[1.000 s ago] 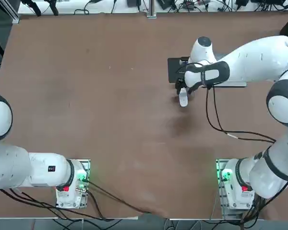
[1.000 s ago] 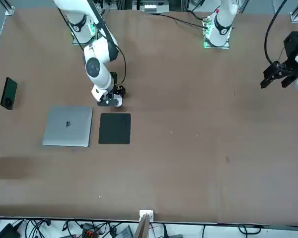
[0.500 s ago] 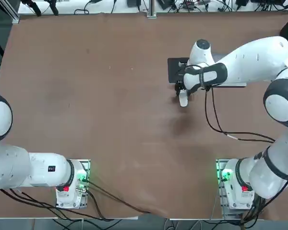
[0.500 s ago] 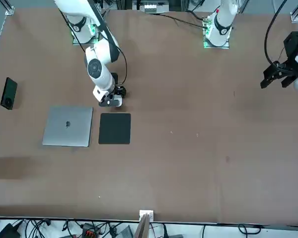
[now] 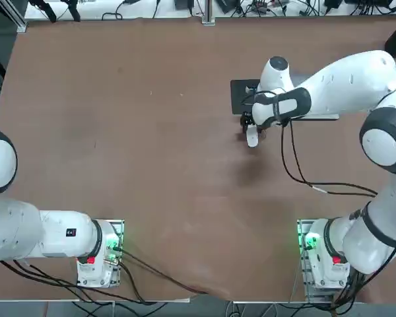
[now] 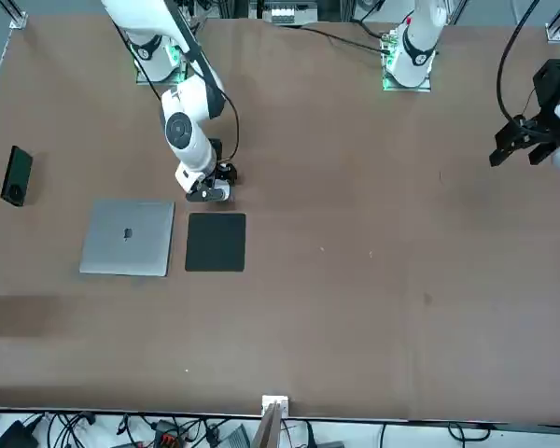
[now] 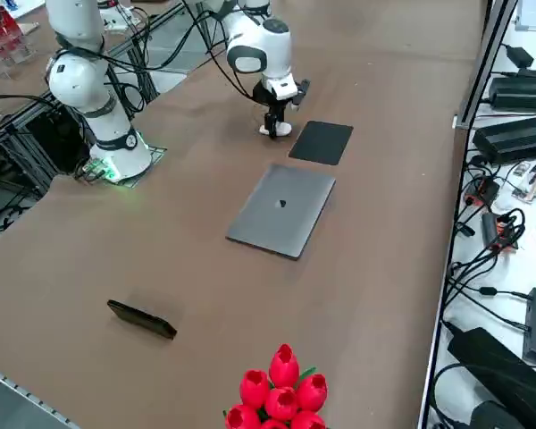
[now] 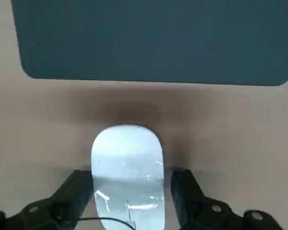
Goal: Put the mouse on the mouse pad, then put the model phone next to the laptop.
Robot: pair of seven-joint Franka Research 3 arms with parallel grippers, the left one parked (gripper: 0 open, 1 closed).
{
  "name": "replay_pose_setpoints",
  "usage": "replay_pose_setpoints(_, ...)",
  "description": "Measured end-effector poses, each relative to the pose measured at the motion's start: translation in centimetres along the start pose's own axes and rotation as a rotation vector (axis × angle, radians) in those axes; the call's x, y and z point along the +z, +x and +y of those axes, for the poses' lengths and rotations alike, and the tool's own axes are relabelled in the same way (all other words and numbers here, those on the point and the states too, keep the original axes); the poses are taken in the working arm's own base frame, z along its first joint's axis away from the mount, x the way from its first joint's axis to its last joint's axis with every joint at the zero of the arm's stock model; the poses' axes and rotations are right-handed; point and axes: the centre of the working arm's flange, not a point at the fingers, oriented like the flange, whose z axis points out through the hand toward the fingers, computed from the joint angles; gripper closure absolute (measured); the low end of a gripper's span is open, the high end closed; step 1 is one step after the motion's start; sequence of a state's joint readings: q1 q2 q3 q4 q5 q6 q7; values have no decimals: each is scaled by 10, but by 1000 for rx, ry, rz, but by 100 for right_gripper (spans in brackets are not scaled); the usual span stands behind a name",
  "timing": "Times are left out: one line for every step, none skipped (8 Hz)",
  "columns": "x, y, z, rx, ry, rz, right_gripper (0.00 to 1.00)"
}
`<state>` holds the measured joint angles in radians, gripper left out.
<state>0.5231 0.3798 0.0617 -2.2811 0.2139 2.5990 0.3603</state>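
Observation:
The white mouse (image 5: 252, 137) (image 6: 220, 192) (image 7: 275, 130) lies on the brown table, a short gap away from the black mouse pad (image 5: 241, 96) (image 6: 216, 242) (image 7: 322, 142). My right gripper (image 5: 251, 127) (image 6: 208, 193) (image 7: 272, 123) is low over the mouse and open. In the wrist view its two black fingers (image 8: 79, 191) straddle the mouse (image 8: 127, 167), with the mouse pad (image 8: 153, 38) just beyond. The silver laptop (image 6: 128, 237) (image 7: 282, 210) lies beside the pad. The dark model phone (image 6: 17, 175) (image 7: 141, 319) lies far off, past the laptop.
Red artificial tulips (image 7: 281, 393) stand near the table corner beyond the phone. Cables and power bricks (image 7: 518, 134) run along the floor past the table edge. The parked left arm's gripper (image 6: 527, 145) hangs at the other side.
The right arm's wrist has dropped slightly and settled over the mouse. The mouse, pad, laptop and phone have not moved.

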Motion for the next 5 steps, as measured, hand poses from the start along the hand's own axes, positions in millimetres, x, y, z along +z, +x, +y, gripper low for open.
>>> replay_pose_setpoints(3,0,0,0,-1,1,2)
replay_pose_setpoints(3,0,1,1,0,2,4)
replay_pose_setpoints(1,1,1,4,0,4,19)
replay_pose_setpoints(-2,2,0,4,3,10,19)
replay_pose_setpoints(-1,2,1,12,3,9,22)
